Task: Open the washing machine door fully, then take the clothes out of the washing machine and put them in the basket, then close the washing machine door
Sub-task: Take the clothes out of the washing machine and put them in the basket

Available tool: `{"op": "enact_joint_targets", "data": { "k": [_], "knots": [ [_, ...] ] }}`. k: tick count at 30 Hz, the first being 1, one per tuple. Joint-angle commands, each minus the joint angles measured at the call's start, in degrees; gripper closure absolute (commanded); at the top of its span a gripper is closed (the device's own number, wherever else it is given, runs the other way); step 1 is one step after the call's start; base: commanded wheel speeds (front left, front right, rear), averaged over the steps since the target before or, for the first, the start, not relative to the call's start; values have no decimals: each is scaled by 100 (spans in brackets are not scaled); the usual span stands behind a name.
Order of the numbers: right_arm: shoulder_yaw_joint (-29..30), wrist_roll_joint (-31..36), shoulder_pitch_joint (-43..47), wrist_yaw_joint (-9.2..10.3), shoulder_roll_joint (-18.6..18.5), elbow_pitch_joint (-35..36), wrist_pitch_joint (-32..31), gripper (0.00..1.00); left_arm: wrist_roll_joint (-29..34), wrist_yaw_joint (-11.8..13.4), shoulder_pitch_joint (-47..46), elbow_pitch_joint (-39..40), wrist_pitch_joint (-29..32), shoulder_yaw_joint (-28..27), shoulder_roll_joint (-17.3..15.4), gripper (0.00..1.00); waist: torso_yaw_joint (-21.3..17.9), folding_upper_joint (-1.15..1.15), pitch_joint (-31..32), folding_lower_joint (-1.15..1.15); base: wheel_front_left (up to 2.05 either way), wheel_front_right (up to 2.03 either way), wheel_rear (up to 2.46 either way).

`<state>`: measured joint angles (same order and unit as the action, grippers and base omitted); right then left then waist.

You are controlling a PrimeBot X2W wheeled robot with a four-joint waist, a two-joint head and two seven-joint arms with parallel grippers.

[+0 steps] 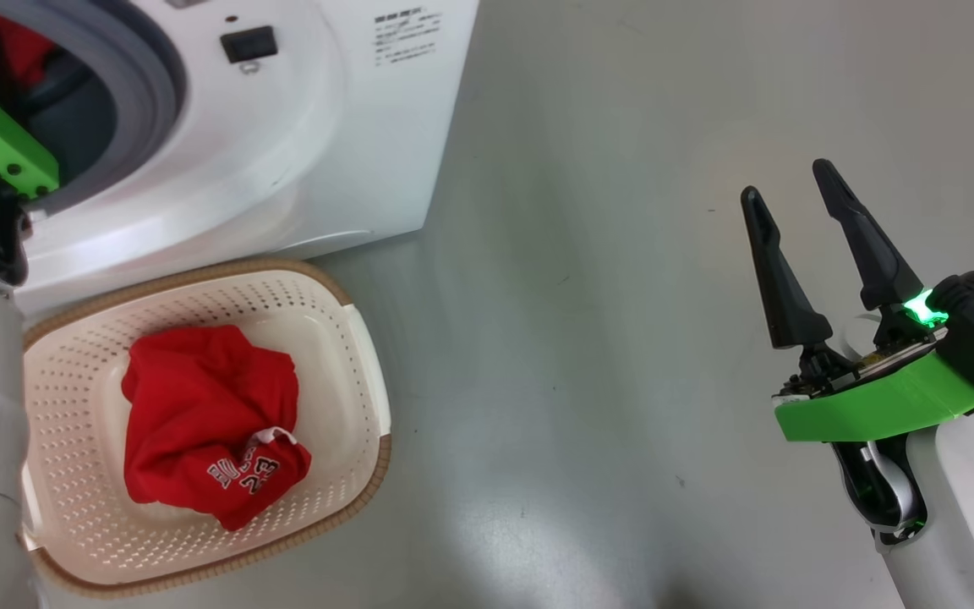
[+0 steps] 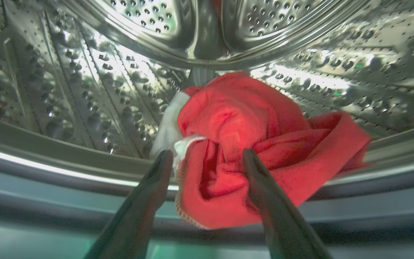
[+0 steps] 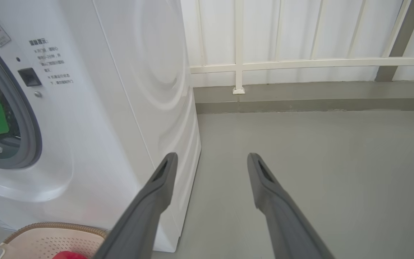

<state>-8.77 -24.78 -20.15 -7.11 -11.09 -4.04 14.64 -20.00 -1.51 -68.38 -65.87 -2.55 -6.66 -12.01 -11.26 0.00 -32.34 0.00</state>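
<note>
The left fingers (image 2: pixel 158 176) were seen inside the steel drum (image 2: pixel 84 90) of the washing machine (image 1: pixel 326 127). They were spread wide with nothing gripped. Their tips were set on either side of a fold of the red garment (image 2: pixel 250 118), which lay bunched at the drum's front lip; whether they touched it could not be told. A white cloth piece (image 2: pixel 169 122) was tucked against that garment's left side in the left wrist view. The basket (image 1: pixel 73 406) was stood on the grey floor (image 1: pixel 622 381) just in front of the machine, and the red jersey (image 1: pixel 208 414) marked 23 was crumpled inside it. The right fingers (image 1: pixel 779 279) were held well apart from the machine, above the floor, likewise fully parted and empty.
</note>
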Motion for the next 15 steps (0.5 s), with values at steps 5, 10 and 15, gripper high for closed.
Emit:
{"op": "enact_joint_targets", "data": {
  "k": [5, 10, 15],
  "knots": [
    [-98, -61, 69, -37, -25, 152, 36, 0, 81, 155, -173, -182, 346, 53, -317, 0, -73, 0, -19, 0, 0, 0, 0],
    [-93, -68, 56, -37, -4, 150, 36, 0, 58, 146, -227, -339, 520, 101, -331, 100, -102, 0, -10, 0, 0, 0, 0],
    [-71, -69, 60, -37, -14, 139, 36, 0, -20, 62, -234, -362, 447, 100, -286, 100, -70, 0, 19, 0, 0, 0, 0]
  ]
}}
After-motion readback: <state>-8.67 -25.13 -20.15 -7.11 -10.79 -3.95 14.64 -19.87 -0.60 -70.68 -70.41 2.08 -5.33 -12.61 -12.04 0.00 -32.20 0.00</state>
